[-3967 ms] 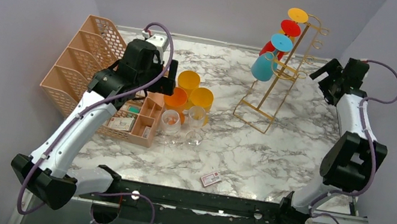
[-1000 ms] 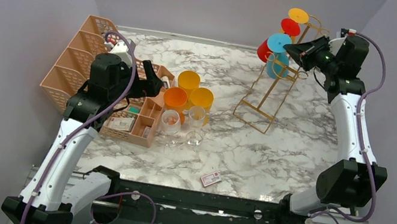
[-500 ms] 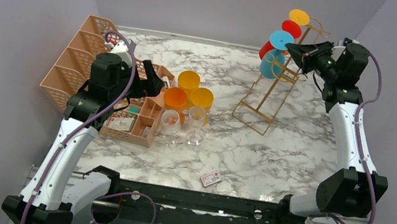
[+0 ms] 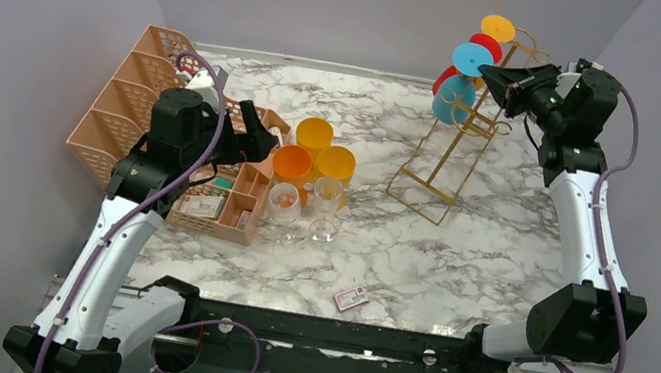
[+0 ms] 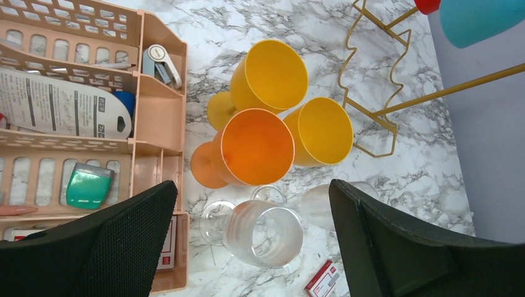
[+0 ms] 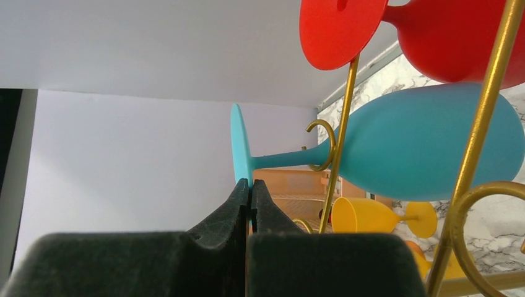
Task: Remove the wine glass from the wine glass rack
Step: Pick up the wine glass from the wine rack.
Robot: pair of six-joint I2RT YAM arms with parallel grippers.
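Note:
The gold wire wine glass rack (image 4: 454, 159) stands at the back right. On it hang a blue wine glass (image 4: 449, 103), a red one (image 4: 482, 44) and a yellow one (image 4: 496, 26). My right gripper (image 4: 489, 75) is shut on the rim of the blue glass's foot. In the right wrist view the fingertips (image 6: 250, 184) pinch that foot, and the blue wine glass (image 6: 427, 142) has its stem lying in a gold hook of the rack (image 6: 483, 124). My left gripper (image 4: 258, 139) hangs open above the glasses on the table, holding nothing (image 5: 252, 185).
A peach mesh organizer (image 4: 133, 103) and a peach compartment tray (image 4: 239, 197) sit at the left. An orange glass (image 5: 257, 147), two yellow glasses (image 5: 270, 75) and clear glasses (image 5: 266, 232) stand mid-table. A small red-and-white box (image 4: 350, 297) lies near the front.
My right gripper came in from the right, closed on the blue glass's foot and has raised it slightly up the rack. The left arm pulled back earlier and has since held still.

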